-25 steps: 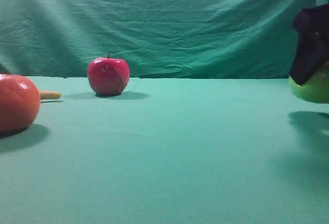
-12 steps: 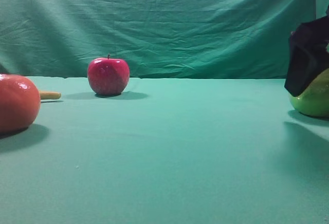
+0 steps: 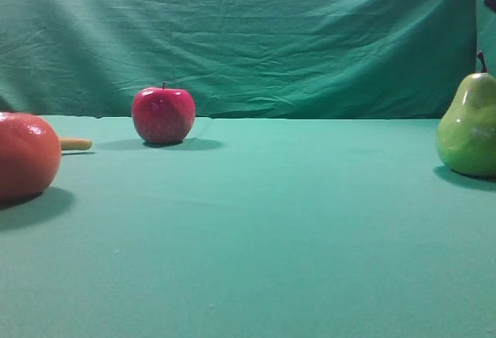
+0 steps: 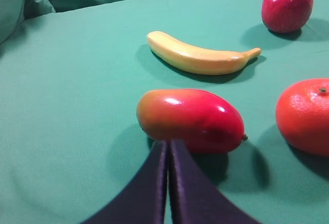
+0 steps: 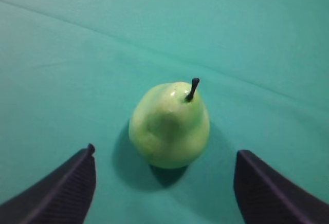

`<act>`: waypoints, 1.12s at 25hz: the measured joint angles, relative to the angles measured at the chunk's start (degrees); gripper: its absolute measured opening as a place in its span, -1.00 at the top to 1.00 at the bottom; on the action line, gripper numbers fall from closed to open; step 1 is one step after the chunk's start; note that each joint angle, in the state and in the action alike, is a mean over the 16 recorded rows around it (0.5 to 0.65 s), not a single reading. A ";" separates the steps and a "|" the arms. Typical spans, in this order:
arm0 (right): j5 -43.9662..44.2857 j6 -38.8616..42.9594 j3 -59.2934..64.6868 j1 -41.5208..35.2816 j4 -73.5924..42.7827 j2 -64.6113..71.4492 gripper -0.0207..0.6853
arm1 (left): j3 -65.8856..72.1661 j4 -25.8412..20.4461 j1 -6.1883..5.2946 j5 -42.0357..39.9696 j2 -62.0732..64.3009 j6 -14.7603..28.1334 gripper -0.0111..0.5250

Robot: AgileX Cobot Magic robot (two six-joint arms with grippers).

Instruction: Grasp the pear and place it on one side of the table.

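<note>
Now the pear (image 5: 169,125) stands upright on the table (image 3: 310,222) at the far right edge of the high view, stem up, well apart from the red apple (image 3: 163,115). Right gripper (image 5: 164,183) is spread wide above it, touching nothing. Left gripper (image 4: 168,152) has its jaws pressed together (empty), just short of a mango (image 4: 191,119)

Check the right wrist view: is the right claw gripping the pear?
No. The pear stands free on the table, and the right claw is spread wide with both fingers clear of it.
</note>
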 joint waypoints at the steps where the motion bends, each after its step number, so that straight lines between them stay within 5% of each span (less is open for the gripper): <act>1: 1.25 0.02 0.00 0.00 0.18 -2.36 0.49 | 0.00 0.00 0.00 0.00 0.00 0.00 0.96; 8: 8.36 0.12 -0.01 0.00 2.54 -17.96 0.92 | 0.00 0.00 0.00 0.00 0.00 0.00 0.96; 19: 11.24 0.13 0.78 0.00 7.09 -30.38 0.94 | 0.00 0.00 0.00 0.00 0.00 0.00 0.96; 28: -0.59 0.02 9.09 -1.48 5.57 -33.51 0.94 | 0.00 0.00 0.00 0.00 0.00 0.00 0.96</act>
